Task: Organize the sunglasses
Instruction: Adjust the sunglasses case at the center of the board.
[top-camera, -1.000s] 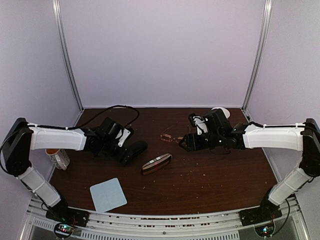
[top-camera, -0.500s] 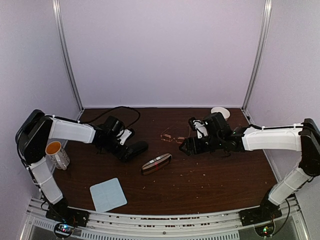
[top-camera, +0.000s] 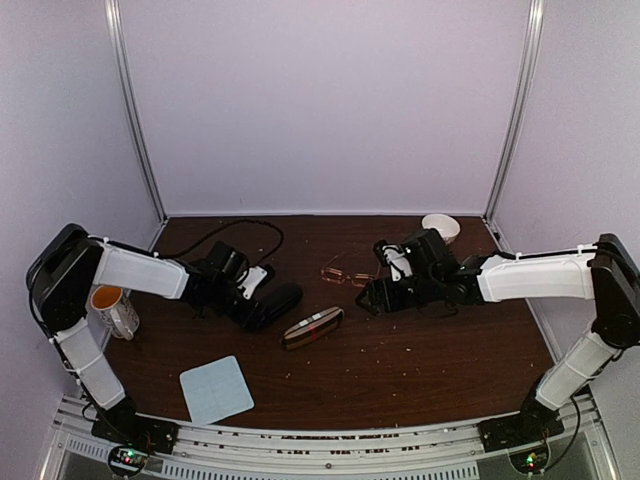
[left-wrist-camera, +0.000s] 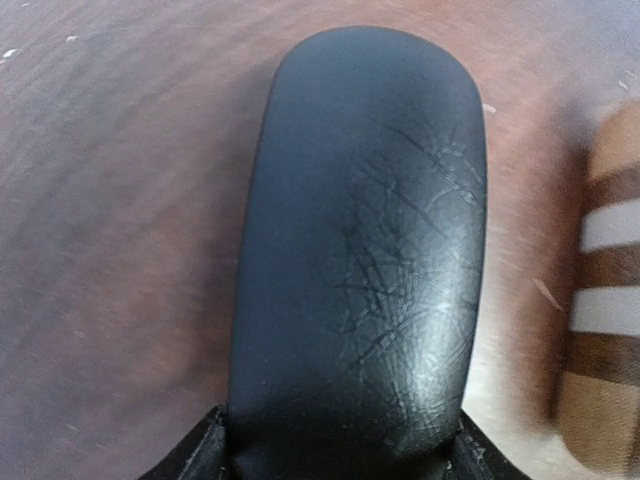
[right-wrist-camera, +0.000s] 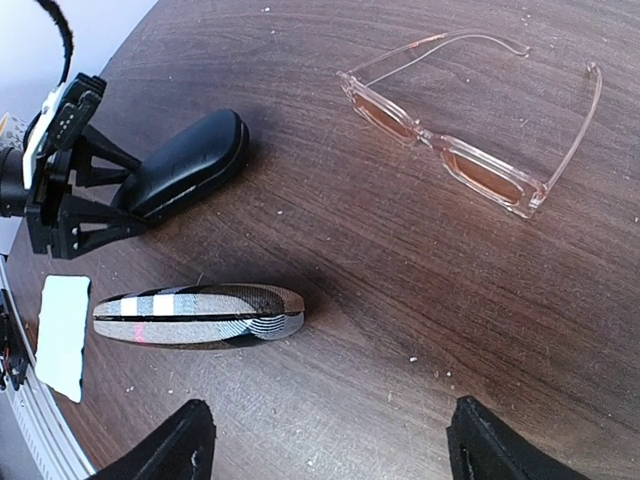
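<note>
The left gripper (left-wrist-camera: 342, 448) clasps one end of the black case (left-wrist-camera: 360, 230), probably steadying it for loading, while the right gripper (right-wrist-camera: 338, 440) hangs spread and empty near the sunglasses (right-wrist-camera: 470, 150) (unfolded on the table (right-wrist-camera: 400, 300)).

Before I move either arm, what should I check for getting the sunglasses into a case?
1. The left gripper straddles the black case end: ok.
2. Firm grip on that case: cannot tell.
3. The right gripper open, empty: ok.
4. The sunglasses lie clear of both grippers: ok.
5. Temples folded: not ok, spread.
6. A case open to receive them: not ok; black case and striped case look shut.
</note>
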